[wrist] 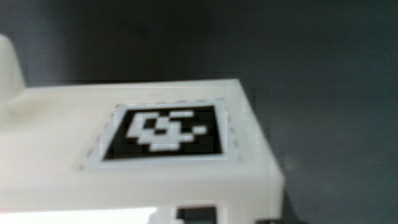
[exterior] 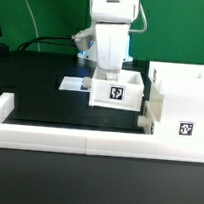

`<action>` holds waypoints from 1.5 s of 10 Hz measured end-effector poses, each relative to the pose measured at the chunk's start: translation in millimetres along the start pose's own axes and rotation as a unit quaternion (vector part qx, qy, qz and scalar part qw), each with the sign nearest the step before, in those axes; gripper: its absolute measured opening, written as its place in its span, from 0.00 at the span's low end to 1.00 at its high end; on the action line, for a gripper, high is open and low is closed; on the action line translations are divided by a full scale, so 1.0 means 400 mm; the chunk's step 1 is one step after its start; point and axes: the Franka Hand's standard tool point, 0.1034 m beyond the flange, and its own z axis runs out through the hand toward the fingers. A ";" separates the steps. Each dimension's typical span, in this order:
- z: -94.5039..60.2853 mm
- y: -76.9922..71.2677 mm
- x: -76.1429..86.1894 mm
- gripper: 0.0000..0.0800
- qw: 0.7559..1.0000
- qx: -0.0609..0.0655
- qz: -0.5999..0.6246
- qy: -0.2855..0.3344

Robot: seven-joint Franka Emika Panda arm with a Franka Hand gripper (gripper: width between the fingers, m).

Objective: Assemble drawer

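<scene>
A small white open-top tray (exterior: 116, 92) with a square tag on its front is held in my gripper (exterior: 106, 70), above the black table. The gripper reaches down onto the tray's back wall and appears shut on it; the fingertips are hidden. In the wrist view the tray's tagged face (wrist: 169, 133) fills the lower left of the frame, blurred. The tall white casing (exterior: 181, 97) stands at the exterior view's right, with a tag low on its front. The tray is just left of the casing, close to its side. A small white piece (exterior: 145, 121) juts out at the casing's lower left.
The long low white border rail (exterior: 57, 137) runs along the front and up the exterior view's left side. The marker board (exterior: 71, 84) lies flat left of the tray. Cables hang at the back.
</scene>
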 end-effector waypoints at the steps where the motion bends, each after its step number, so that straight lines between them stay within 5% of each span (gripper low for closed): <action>1: 0.001 0.009 0.003 0.05 1.000 -0.001 -0.001 0.001; 9: 0.011 0.022 0.006 0.05 1.000 0.010 -0.006 0.003; 13: 0.005 0.049 0.031 0.05 1.000 -0.020 0.000 0.008; 15: 0.006 0.049 0.031 0.05 1.000 -0.019 0.003 0.008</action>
